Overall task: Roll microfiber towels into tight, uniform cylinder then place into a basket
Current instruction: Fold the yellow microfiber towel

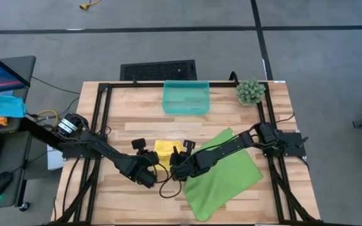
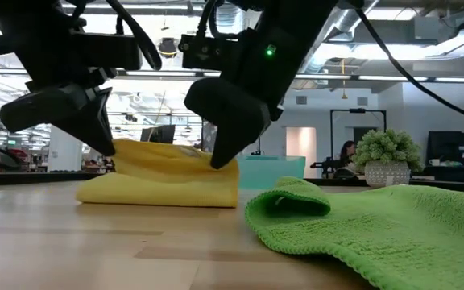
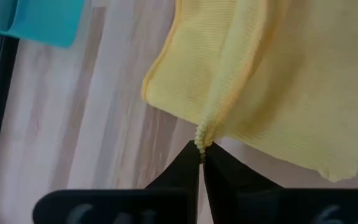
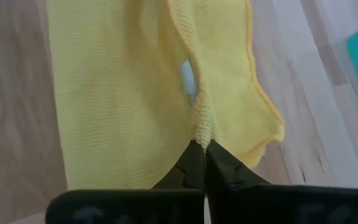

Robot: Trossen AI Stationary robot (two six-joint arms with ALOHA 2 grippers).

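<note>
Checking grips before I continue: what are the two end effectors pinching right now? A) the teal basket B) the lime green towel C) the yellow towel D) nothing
C: both wrist views show the left end effector and right end effector each shut on a pinched fold of the yellow towel.

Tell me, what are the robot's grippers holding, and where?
Both hold the yellow towel: left gripper and right gripper each pinch its near edge.
</note>
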